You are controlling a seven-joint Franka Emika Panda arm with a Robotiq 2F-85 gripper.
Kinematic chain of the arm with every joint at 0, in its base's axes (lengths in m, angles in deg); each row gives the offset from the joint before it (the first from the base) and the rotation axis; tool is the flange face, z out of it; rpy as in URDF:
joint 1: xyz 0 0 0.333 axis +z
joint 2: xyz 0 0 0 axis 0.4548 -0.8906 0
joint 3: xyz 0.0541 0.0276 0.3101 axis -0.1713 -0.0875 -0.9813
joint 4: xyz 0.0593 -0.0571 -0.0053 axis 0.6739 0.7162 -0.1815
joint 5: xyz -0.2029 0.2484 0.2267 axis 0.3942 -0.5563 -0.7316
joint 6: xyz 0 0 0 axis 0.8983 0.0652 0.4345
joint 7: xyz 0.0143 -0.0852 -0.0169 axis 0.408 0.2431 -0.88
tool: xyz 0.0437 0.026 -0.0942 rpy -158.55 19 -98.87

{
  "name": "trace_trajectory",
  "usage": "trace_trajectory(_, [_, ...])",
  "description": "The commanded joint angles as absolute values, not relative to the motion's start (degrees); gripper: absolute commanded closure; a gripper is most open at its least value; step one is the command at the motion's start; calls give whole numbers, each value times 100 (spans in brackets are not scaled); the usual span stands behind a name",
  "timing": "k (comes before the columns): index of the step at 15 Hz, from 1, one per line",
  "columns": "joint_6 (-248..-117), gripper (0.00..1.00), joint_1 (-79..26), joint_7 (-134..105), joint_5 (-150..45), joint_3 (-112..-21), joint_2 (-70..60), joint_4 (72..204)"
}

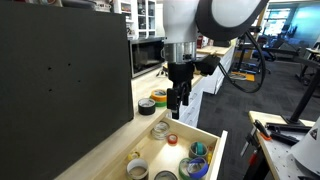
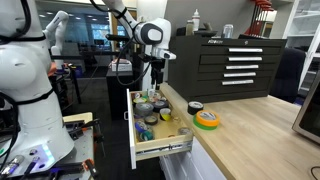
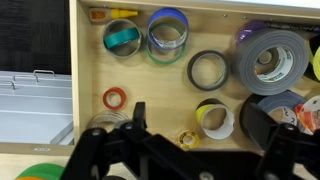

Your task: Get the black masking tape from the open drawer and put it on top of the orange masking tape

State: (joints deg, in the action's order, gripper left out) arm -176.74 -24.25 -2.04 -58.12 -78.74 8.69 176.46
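Note:
My gripper point(image 1: 178, 97) hangs open and empty above the open wooden drawer point(image 1: 213, 135), also seen in an exterior view point(image 2: 157, 80). In the wrist view the jaws point(image 3: 217, 115) straddle a white-and-yellow roll point(image 3: 214, 120). A thin black tape ring point(image 3: 208, 70) lies flat mid-drawer. A thicker black roll point(image 3: 262, 122) lies at the right, partly hidden by a finger. On the counter a green-and-orange roll point(image 1: 159, 97) point(image 2: 207, 119) lies flat, with a black roll point(image 1: 147, 107) point(image 2: 195, 107) beside it.
The drawer point(image 3: 90, 70) also holds a large grey duct tape roll point(image 3: 270, 60), a teal roll point(image 3: 122, 38), a blue-rimmed roll point(image 3: 167, 33), a small red ring point(image 3: 115, 98) and a tiny yellow ring point(image 3: 188, 139). A black cabinet point(image 1: 60, 70) stands on the counter.

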Motion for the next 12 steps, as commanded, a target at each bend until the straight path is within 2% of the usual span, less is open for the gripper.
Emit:
trace_trajectory(1, [-17719,0,-2249,-297,-5788,-7796,429,17224])
trace_trajectory(12, [-17684,0,-2206,-271,-5831,-7751,390,17200])
